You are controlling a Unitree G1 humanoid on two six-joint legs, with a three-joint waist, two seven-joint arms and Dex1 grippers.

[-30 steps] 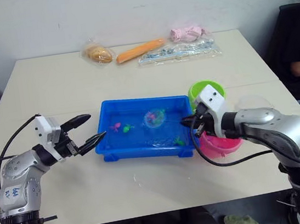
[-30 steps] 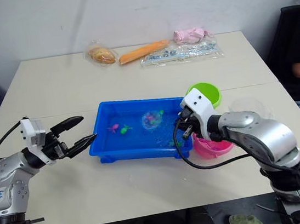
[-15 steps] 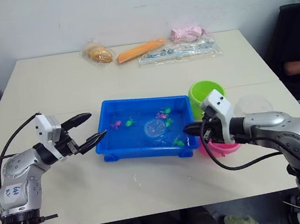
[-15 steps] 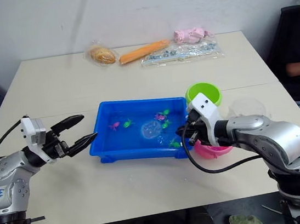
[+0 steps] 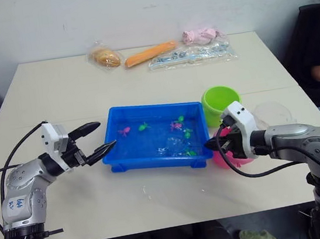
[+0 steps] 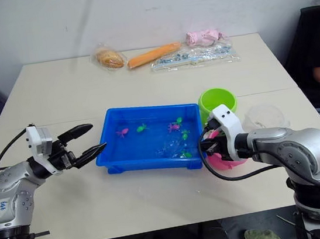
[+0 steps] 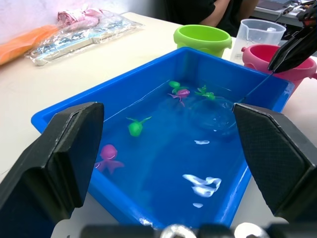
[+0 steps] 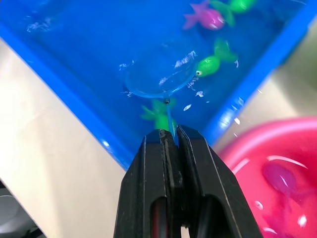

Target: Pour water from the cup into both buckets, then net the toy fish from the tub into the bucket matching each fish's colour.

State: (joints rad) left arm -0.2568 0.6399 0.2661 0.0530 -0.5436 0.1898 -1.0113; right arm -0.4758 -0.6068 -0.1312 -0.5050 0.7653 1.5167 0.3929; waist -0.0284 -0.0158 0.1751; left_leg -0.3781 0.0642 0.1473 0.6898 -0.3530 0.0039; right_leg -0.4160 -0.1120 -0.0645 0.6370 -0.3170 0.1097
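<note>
Right gripper pinches the clear-rimmed mesh net, dipped in the shallow blue plastic tub. Left gripper gapes empty beside the tub. Thin handle may twist, spilling fish.

Blue handwriting sits on my left forearm, but I cannot make out the characters. I find no other lettering or numbers anywhere.

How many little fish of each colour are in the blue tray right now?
Green fish: 4
Pink fish: 2
Total in the tub: 6
</note>
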